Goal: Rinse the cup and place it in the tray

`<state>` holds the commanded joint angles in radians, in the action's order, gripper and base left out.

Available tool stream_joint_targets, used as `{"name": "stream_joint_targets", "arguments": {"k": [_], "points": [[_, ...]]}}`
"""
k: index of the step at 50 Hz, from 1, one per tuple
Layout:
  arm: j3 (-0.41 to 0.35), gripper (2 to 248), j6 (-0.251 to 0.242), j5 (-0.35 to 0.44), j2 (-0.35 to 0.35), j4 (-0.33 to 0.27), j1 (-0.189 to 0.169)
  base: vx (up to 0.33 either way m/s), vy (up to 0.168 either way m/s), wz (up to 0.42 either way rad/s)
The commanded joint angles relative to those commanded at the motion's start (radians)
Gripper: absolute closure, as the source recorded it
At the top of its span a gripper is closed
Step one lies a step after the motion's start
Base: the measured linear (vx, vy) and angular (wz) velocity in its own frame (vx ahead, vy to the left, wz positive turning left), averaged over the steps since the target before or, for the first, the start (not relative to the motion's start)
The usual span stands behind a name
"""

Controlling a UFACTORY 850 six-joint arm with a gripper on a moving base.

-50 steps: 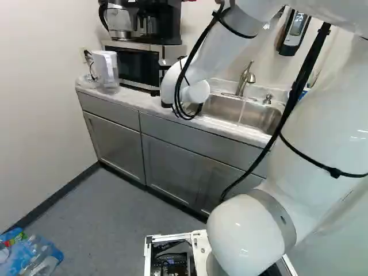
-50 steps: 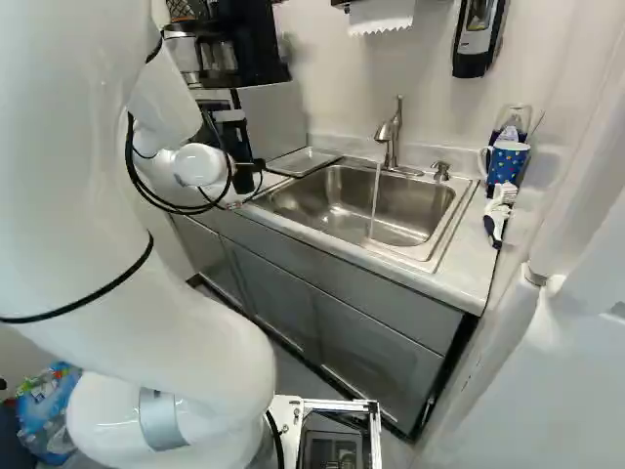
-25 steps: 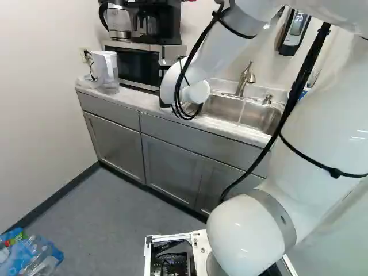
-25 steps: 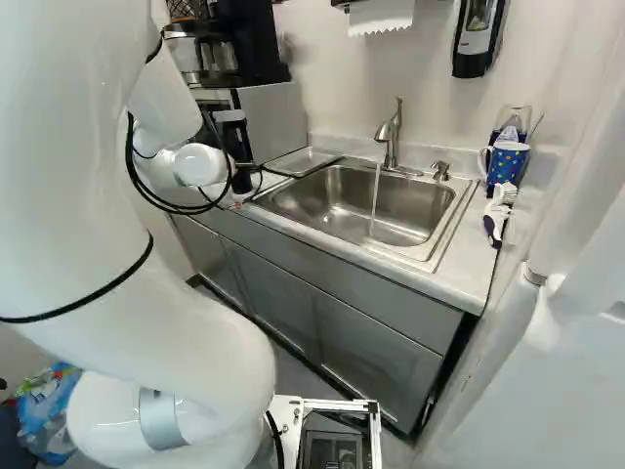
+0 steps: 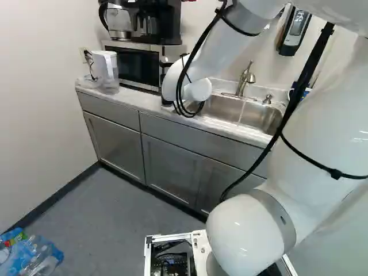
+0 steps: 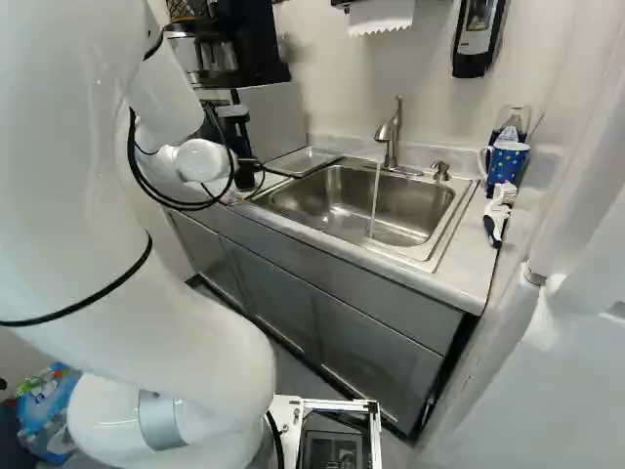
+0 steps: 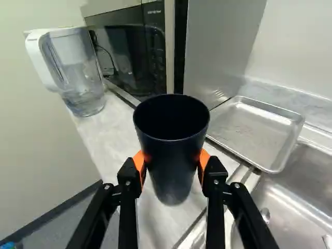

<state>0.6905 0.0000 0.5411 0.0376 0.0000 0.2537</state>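
Observation:
In the right base view my gripper [image 6: 244, 174] shows only as a black part beyond the arm's white wrist, its fingertips hidden. The wrist view shows the gripper [image 7: 171, 168] shut on a dark cup [image 7: 174, 161], an orange pad against each side. The cup's mouth is uppermost, and it stands or hovers over the counter; contact cannot be told. Beyond it and to one side lies the shallow metal tray [image 7: 251, 129], bare inside, also visible in the right base view [image 6: 305, 162]. Water runs from the faucet [image 6: 389, 132] into the sink [image 6: 337, 205].
The microwave [image 5: 135, 66] and water pitcher [image 5: 106, 72] stand on the counter [image 7: 116, 132], the microwave close beyond the cup. A blue mug [image 6: 506, 164] and a brush [image 6: 496, 220] are right of the sink. Wrapped bottles [image 5: 34, 256] lie on the floor.
The arm's wrist and its cable loops have shifted slightly to the right in both base views. The base has not moved, and the water keeps running.

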Motion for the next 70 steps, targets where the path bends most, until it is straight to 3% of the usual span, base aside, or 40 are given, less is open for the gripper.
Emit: {"name": "stream_joint_targets", "arguments": {"k": [20, 70], "points": [[0.026, 130, 0.000, 0.000, 0.018, 0.000, -0.044, 0.000, 0.000, 0.000], [0.051, 130, 0.000, 0.000, 0.045, 0.000, -0.199, 0.000, 0.000, 0.000]]}}
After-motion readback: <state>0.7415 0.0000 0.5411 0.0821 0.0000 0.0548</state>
